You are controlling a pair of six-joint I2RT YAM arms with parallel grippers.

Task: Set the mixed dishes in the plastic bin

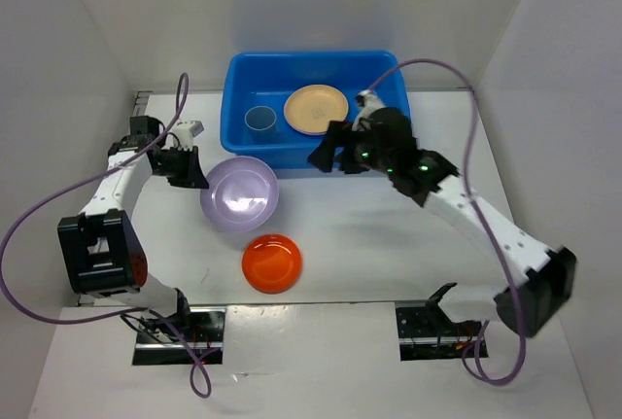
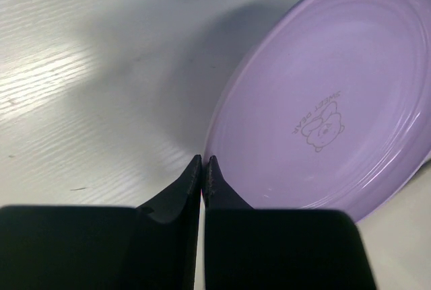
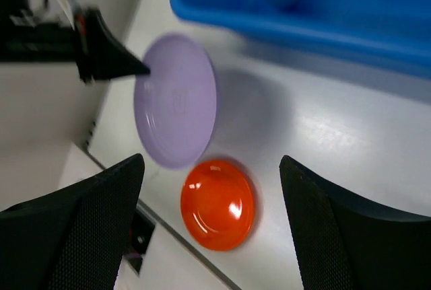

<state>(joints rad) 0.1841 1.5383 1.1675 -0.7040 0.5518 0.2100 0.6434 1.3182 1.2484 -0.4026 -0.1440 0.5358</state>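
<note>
My left gripper [image 1: 201,180] [image 2: 203,163] is shut on the left rim of the lavender plate [image 1: 239,192] [image 2: 323,101], which is tilted up off the table in front of the blue plastic bin [image 1: 233,98]. The right wrist view shows that plate [image 3: 175,98] pinched by the left gripper's fingertips [image 3: 138,69]. The orange plate [image 1: 272,262] [image 3: 217,204] lies on the table near the front. The tan-yellow plate [image 1: 316,109] and light-blue cup [image 1: 260,120] are inside the bin. My right gripper [image 1: 327,155] [image 3: 212,162] is open and empty, over the bin's front rim. The pink plate and salmon cup are out of view.
White walls close in the table on the left, back and right. The bin's front wall [image 3: 303,21] lies below the right gripper. The arm bases and mounting plates [image 1: 180,327] sit at the near edge.
</note>
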